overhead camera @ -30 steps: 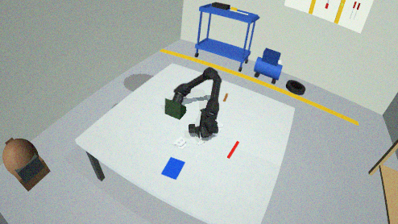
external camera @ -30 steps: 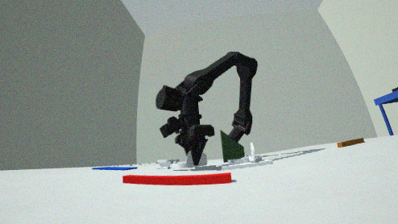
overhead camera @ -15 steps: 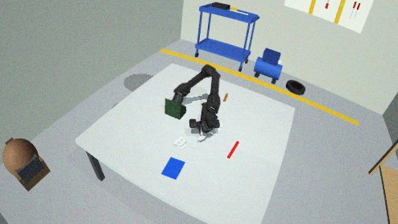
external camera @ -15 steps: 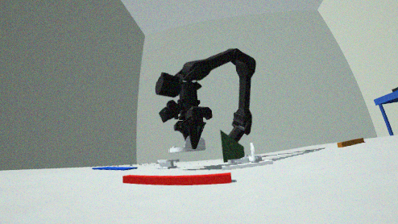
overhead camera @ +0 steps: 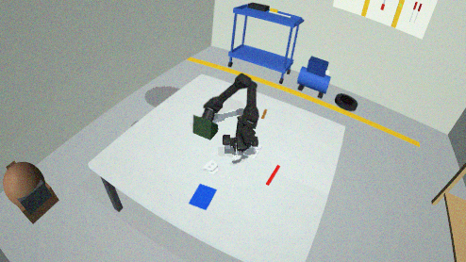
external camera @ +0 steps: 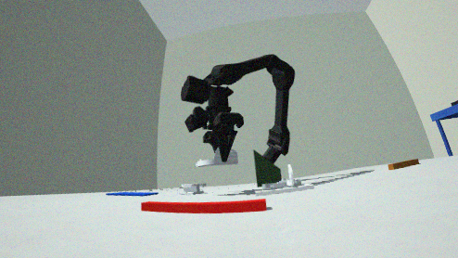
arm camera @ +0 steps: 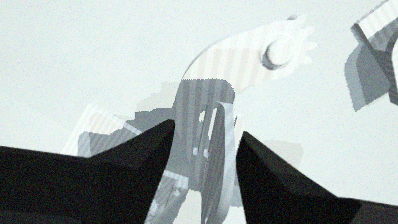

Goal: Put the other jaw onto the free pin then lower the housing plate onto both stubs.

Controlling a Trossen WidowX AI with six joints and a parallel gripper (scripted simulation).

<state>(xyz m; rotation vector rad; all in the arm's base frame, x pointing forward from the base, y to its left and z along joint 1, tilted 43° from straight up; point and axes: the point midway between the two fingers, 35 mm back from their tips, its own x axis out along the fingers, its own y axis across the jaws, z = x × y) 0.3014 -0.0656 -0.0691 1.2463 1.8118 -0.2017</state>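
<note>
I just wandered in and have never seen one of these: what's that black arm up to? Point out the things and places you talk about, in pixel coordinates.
The arm's gripper point(overhead camera: 237, 153) point(external camera: 224, 160) point(arm camera: 206, 132) has a white toothed jaw point(external camera: 217, 162) point(arm camera: 225, 57) pinched between its fingers, held up off the table point(overhead camera: 165, 155) point(external camera: 324, 223). Another white part point(overhead camera: 210, 166) point(external camera: 193, 188) lies on the table nearby. The job is to fit this jaw onto a free pin and close a plate over it; the jaw isn't on its pin yet.

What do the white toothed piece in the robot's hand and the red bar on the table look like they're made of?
The white piece in the hand looks like matte plastic: pale, softly shaded, no metallic glint, though painted metal is possible. The bar could be plastic or painted wood: flat, even red, without visible grain or shine.
</note>
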